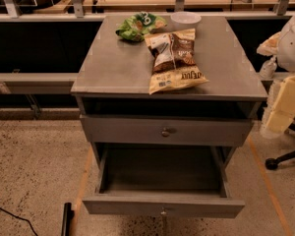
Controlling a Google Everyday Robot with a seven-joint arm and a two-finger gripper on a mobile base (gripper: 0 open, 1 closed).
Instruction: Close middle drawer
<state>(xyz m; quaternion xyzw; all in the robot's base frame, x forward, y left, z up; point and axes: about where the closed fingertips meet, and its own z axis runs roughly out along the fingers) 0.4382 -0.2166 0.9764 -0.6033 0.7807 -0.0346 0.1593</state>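
The middle visible drawer of the grey cabinet stands pulled far out. Its deep box is empty, and the small round knob sits at the centre of its flat front, near the bottom of the view. Above it, another drawer front with a round knob stands nearly flush, with a dark gap under the cabinet top. Any drawer below the open one is hidden. My gripper is in view at the right.
On the cabinet top lie a yellow-brown chip bag, a green bag and a clear bowl. My white and yellow gripper and a chair base are at the right. A black bar and a cable lie at the lower left.
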